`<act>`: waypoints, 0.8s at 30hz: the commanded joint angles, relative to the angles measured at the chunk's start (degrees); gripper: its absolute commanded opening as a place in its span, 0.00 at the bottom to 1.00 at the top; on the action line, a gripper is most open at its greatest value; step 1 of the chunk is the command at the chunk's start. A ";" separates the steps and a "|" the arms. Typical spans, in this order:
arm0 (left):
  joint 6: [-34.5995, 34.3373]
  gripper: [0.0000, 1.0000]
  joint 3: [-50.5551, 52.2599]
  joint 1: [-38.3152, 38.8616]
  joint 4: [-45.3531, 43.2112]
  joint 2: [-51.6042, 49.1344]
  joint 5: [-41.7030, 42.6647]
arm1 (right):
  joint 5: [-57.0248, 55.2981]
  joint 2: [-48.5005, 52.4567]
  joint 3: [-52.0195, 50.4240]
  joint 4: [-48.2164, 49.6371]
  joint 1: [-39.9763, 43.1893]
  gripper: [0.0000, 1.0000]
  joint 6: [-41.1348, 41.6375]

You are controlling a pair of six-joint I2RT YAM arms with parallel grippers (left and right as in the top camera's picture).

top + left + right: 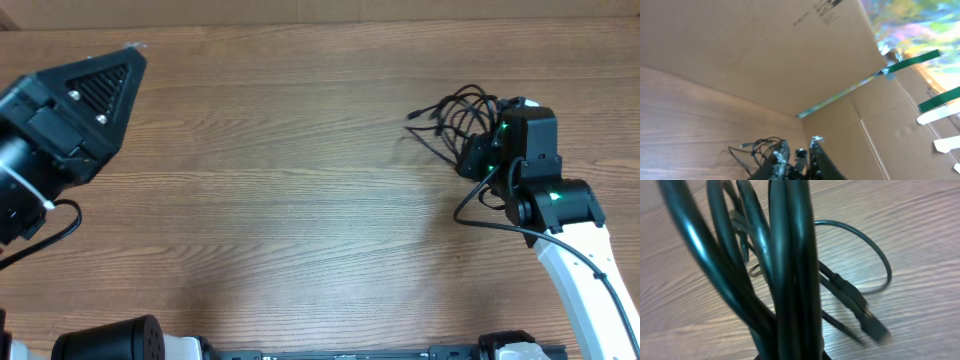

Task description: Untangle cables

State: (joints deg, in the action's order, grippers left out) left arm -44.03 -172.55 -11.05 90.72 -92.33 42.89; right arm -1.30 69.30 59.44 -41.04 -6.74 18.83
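At the right-hand far part of the brown wood-grain surface (280, 210) you have item one: the cables (455, 110), a loose tangle of thin black flexible cords. Its loops hang from the right gripper above the wood, with small plug ends poking out to the left.

Item two: the right gripper (480, 152), black, at the end of the white-sleeved right arm. It sits right against the near right side of the tangle. In your right wrist view, several glossy black strands rise close in front of the lens and bunch together at the bottom edge. They hide most of the fingers, but the gripper is clamped on them.

Item three: one black cord end with a dark oblong plug (871, 323), hanging above the wood behind those strands. A single loop curves round above it.

Item four: the left gripper (128, 62), a black wedge-shaped unit at the far left corner, well apart from the tangle. You cannot tell its state from any view.

Item five: brown cardboard panels (765, 50) standing along the edge of the surface in the left wrist view. A strip of green tape (840, 92) runs along their seam.
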 commanded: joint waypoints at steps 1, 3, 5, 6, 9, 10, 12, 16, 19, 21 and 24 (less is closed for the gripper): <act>6.80 0.23 0.33 -0.57 1.44 -1.18 0.66 | 7.04 -0.17 0.15 1.22 0.15 0.04 -4.83; 10.67 0.29 0.33 -0.57 3.28 -1.20 0.63 | 12.94 -0.22 0.31 2.03 0.15 0.04 -8.63; 14.25 0.41 0.33 -0.57 4.76 -1.20 0.63 | 19.58 -0.46 0.81 3.04 0.15 0.04 -11.69; 16.55 0.49 0.33 -0.57 5.20 -1.27 0.63 | 23.10 -0.61 1.33 3.67 0.15 0.04 -12.11; 24.02 0.56 0.48 -0.55 6.08 -1.53 0.85 | 32.22 -1.44 3.43 6.14 0.15 0.04 -11.69; 25.88 0.57 0.81 -0.55 6.08 -1.60 2.21 | 34.80 -1.77 4.26 6.97 0.13 0.04 -11.26; 28.52 0.61 1.51 -0.55 6.08 -1.68 6.80 | 38.80 -2.58 6.47 8.17 0.02 0.04 -9.31; 37.64 0.68 3.26 -0.55 6.08 -1.73 14.97 | 40.70 -4.37 11.02 8.13 0.00 0.04 -5.31; 40.09 0.72 4.90 -0.50 6.08 -1.73 16.55 | 41.66 -5.79 14.40 8.22 0.00 0.04 -2.08; 40.28 0.73 6.36 -0.24 6.08 -1.73 16.55 | 42.51 -6.40 16.65 8.24 0.00 0.04 0.09; 42.42 0.78 9.33 2.01 6.08 -1.73 16.48 | 43.21 -6.84 19.34 8.31 0.00 0.04 3.61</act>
State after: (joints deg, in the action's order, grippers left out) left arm -6.48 -165.34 -10.61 96.71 -93.97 56.88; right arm 39.05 63.61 75.50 -33.41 -6.76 17.65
